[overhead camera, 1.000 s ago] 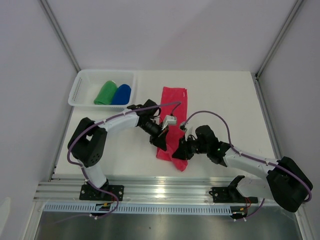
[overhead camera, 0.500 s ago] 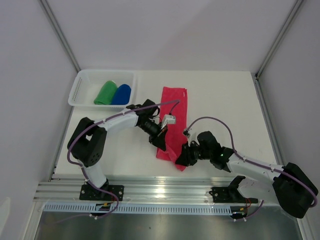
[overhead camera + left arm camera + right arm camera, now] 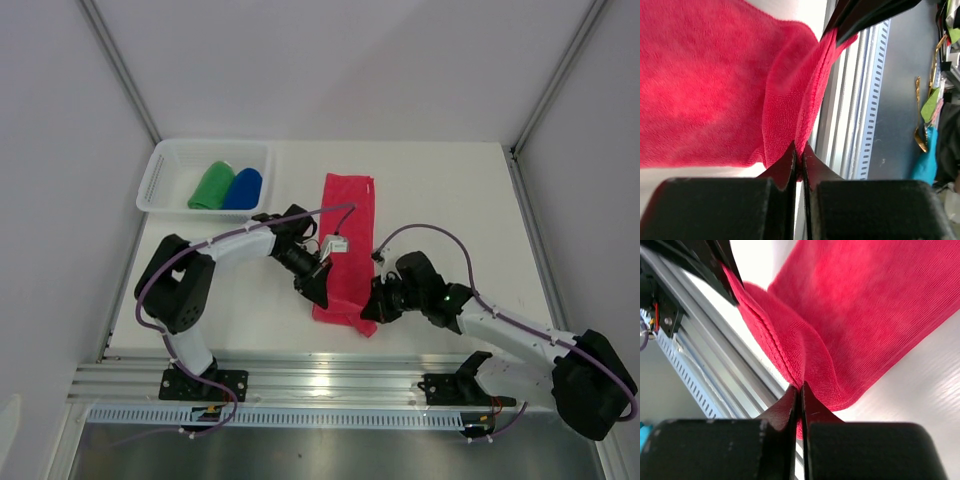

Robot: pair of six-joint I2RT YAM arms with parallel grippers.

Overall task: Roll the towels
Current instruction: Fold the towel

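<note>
While both my arms reach inward from the near edge, the stock stands as follows.

1. Flat white table (image 3: pixel 450 200): bears everything listed below.
2. White plastic mesh basket (image 3: pixel 160 170): rectangular, at the far left corner of the table.
3. Pink-red soft cloth towel (image 3: pixel 348 215): one long rectangle, unrolled, lying lengthwise near the middle of the table, well apart from the basket. Its far end is flat. Its near end is gathered into a raised fold between my two grippers, seen close in the left wrist view (image 3: pixel 705 90) and in the right wrist view (image 3: pixel 880 305).
4. Bright green rolled cloth towel (image 3: pixel 212 186): inside the basket, on the left.
5. Royal blue rolled cloth towel (image 3: pixel 243 188): inside the basket, touching the green one on its right.
6. Left gripper (image 3: pixel 318 288): at the near left corner of the pink-red towel, jaws pinched tight on its hem (image 3: pixel 799 150).
7. Right gripper (image 3: pixel 370 308): at the near right corner, jaws likewise clamped on the folded edge (image 3: pixel 800 387).
</note>
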